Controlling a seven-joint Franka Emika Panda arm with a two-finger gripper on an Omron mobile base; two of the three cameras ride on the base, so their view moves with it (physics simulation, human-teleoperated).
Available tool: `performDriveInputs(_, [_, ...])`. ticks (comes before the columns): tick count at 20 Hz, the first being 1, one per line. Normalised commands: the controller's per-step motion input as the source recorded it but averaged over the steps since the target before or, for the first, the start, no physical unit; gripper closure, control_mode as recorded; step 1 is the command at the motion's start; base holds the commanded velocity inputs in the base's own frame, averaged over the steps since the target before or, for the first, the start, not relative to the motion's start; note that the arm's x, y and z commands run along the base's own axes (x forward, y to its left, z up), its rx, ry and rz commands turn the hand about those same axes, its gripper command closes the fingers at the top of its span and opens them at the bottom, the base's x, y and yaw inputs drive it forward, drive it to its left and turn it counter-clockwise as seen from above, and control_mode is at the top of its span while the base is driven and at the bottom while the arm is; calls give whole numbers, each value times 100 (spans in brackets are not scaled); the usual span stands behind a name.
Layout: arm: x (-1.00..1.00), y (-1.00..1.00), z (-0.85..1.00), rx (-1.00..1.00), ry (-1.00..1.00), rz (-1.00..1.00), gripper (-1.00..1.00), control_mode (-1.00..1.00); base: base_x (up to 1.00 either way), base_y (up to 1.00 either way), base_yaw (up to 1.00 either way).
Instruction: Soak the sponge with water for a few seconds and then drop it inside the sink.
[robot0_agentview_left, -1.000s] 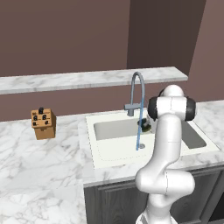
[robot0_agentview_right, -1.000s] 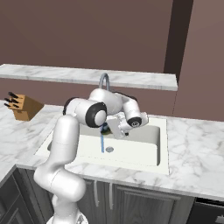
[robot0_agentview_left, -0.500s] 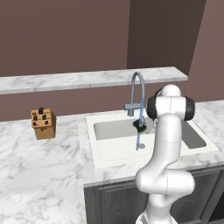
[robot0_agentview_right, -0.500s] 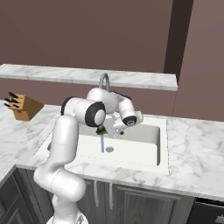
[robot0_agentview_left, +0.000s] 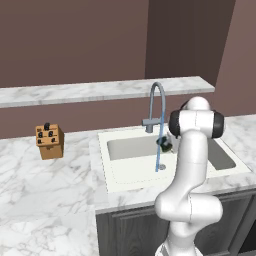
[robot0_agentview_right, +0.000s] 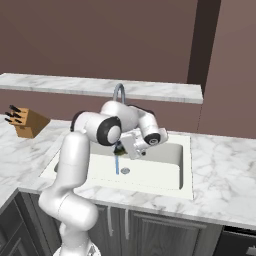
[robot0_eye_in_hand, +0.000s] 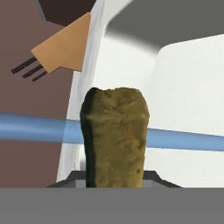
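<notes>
The sponge (robot0_eye_in_hand: 116, 138) sits clamped in the gripper (robot0_agentview_right: 120, 146), olive-yellow with a dark green side, standing up between the fingers in the hand view. The water (robot0_eye_in_hand: 35, 133) crosses right at it there, a pale-blue band passing behind the sponge's middle. From the left base view the sponge (robot0_agentview_left: 164, 145) is a small dark lump held over the sink (robot0_agentview_left: 131, 180), just beside the stream (robot0_agentview_left: 159, 155) that falls from the tap (robot0_agentview_left: 156, 107) to the basin floor near the drain (robot0_agentview_right: 125, 171). The basin holds nothing else I can make out apart from the falling water.

The tap stands at the sink's back rim, arching forward over the basin. The arm's big white elbow (robot0_agentview_left: 196, 125) hangs over the front right of the sink and blocks part of the basin in the left base view; in the right base view the forearm (robot0_agentview_right: 105, 125) covers most of the tap. A brown knife block (robot0_agentview_left: 49, 141) stands well off toward the counter's left end, near the back edge. A marble shelf (robot0_agentview_left: 100, 90) runs along the wall behind the counter (robot0_agentview_left: 45, 190).
</notes>
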Motion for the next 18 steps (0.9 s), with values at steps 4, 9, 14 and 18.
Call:
performDriveInputs(4, [0,-42,2,-3,11,0,100,-100,0,0,0])
performDriveInputs(9, [2,-49,0,-8,17,0,100,-100,0,0,0])
performDriveInputs(14, [0,-42,0,-9,9,0,100,-100,0,0,0])
performDriveInputs(18, [14,-14,2,-8,1,0,100,-100,0,0,0])
